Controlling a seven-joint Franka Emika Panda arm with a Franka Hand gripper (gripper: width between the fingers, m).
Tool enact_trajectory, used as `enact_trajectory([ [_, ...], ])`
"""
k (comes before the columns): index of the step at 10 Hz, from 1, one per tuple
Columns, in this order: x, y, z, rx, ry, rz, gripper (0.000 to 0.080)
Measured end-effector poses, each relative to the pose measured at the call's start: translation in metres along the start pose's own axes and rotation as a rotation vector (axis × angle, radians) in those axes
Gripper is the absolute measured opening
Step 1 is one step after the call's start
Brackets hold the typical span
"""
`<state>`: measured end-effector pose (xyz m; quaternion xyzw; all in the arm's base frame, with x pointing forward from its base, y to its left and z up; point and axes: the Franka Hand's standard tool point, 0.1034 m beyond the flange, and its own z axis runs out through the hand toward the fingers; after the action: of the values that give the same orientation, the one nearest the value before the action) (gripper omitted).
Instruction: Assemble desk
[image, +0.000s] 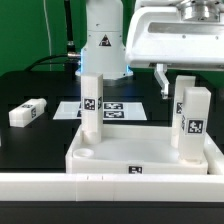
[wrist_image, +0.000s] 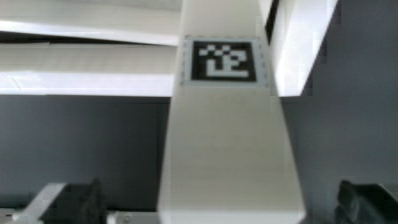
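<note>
The desk panel (image: 140, 158) lies flat at the front of the table, white and rimmed. Three white tagged legs stand upright in it: one at the exterior view's left (image: 92, 105), two at the right (image: 192, 120). My gripper (image: 183, 80) hangs just over one of the right legs, with one pale finger (image: 160, 78) showing beside the leg's top. In the wrist view that leg (wrist_image: 222, 130) runs up the middle between my fingers (wrist_image: 71, 200). My gripper (wrist_image: 217, 205) is open, with a gap on each side of the leg. A part of the panel (wrist_image: 89, 75) shows beyond it.
A fourth white leg (image: 28, 112) lies loose on the black table at the exterior view's left. The marker board (image: 120, 108) lies behind the panel. The robot's base (image: 105, 45) stands at the back. A long white rail (image: 110, 195) edges the table's front.
</note>
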<state>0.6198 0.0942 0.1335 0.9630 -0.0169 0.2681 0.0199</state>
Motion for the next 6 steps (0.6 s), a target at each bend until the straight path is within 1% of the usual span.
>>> enact_trajectory([
  [2, 0.0108, 0.0020, -0.0144, 0.017, -0.012, 0.021, 0.0649],
  [4, 0.0050, 0.0014, -0.0090, 0.013, -0.032, 0.016, 0.0649],
  [6, 0.0047, 0.0017, -0.0086, 0.012, -0.033, 0.016, 0.0649],
])
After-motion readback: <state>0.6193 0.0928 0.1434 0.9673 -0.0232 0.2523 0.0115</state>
